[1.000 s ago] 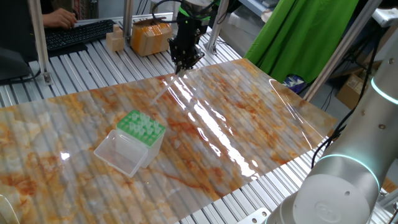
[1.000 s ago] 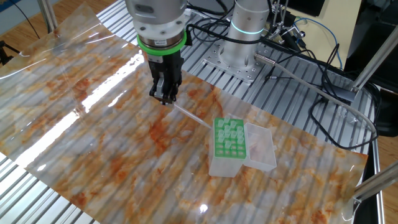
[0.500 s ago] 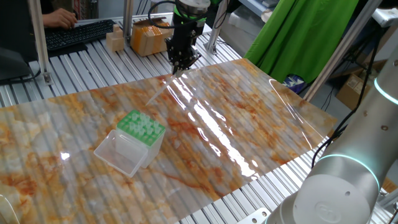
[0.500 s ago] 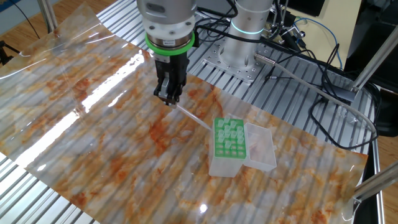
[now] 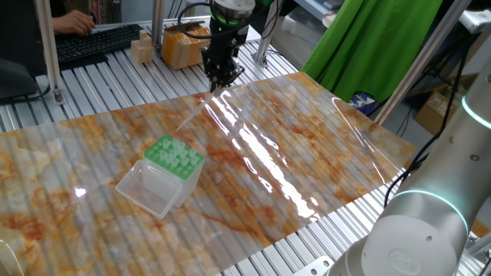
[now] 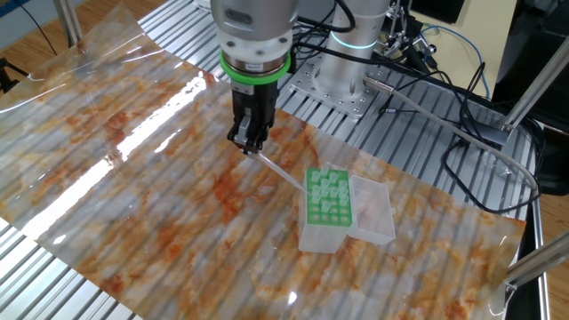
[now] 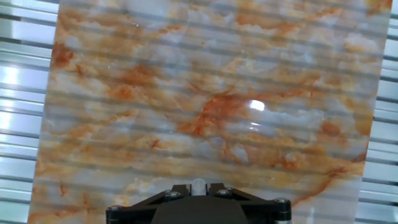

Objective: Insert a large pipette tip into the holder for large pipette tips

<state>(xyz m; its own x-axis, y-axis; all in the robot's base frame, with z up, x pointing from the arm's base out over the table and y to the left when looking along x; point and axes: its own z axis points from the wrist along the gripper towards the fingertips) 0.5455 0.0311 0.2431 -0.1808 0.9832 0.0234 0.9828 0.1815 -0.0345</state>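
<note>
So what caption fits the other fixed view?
Tool holding the large pipette tip slantwise above the marbled sheet, beside the green-topped holder.

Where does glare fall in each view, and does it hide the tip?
One fixed view: a bright streak on the sheet runs beside the faint tip. The other fixed view: glare lies left, tip clear. Hand view: one small glint; only the tip's end shows.
</note>
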